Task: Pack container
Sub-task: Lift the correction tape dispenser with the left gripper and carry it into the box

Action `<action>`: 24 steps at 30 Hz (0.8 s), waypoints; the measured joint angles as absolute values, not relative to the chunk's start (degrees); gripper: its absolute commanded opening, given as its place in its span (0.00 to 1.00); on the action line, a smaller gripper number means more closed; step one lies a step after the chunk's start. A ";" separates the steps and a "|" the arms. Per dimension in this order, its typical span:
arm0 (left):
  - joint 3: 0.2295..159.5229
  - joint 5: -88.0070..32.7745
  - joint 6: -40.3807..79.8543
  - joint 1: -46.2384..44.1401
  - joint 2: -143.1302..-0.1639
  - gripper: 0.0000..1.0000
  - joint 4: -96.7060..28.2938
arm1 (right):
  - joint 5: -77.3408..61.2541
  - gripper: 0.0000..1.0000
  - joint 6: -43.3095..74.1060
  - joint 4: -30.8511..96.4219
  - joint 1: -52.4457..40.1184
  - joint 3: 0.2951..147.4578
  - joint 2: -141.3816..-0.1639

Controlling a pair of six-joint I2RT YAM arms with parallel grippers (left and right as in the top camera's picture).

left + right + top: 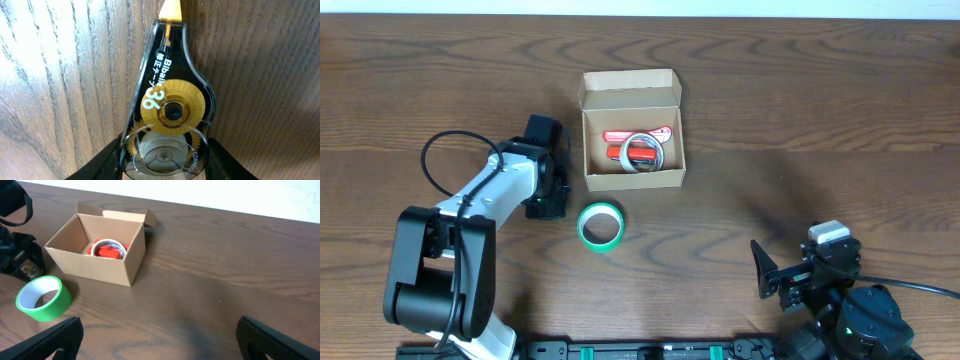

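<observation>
Three items are in and two are out, by my count from the remote desk. On the dark wood table (pixel 800 110), the container (pixel 632 181) stands open at centre with its lid flap up at the back, two red items (pixel 642 152) and a clear roll (pixel 661 157) inside. A green tape roll (pixel 602 240) sits just in front of its near wall, untouched. Left of the box, a black correction-tape dispenser (pixel 167 107) lies flat on the wood. My left gripper (pixel 165 162) straddles its rounded rear end, fingers (pixel 95 167) partly apart and close against either side; whether they have truly bitten I cannot tell. The container lies near that gripper, to its right, not touching. My right gripper (pixel 162 342) gapes fully, holding nothing, well apart from the box. Packing, I judge, is roughly half done, with the lid not yet closed.
</observation>
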State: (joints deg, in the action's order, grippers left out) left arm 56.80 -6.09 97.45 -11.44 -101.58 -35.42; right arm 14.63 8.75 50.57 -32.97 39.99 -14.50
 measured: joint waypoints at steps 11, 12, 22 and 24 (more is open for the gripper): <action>56.80 -5.48 97.45 -11.44 -94.41 0.40 -35.27 | 14.66 0.99 8.75 50.57 -32.97 39.99 -14.50; 56.80 -5.28 97.45 -11.44 -93.43 0.40 -35.27 | 14.63 0.99 8.75 50.57 -32.97 39.99 -14.50; 56.80 -4.03 97.45 -11.46 -86.46 0.40 -35.29 | 14.63 0.99 8.75 50.57 -32.97 39.99 -14.50; 56.90 -3.86 97.43 -11.75 -85.56 0.41 -35.31 | 14.63 0.99 8.75 50.54 -32.97 39.99 -14.50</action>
State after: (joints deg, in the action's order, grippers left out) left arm 56.90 -3.86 97.43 -11.75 -85.56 -35.31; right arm 14.63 8.75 50.54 -32.97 39.99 -14.50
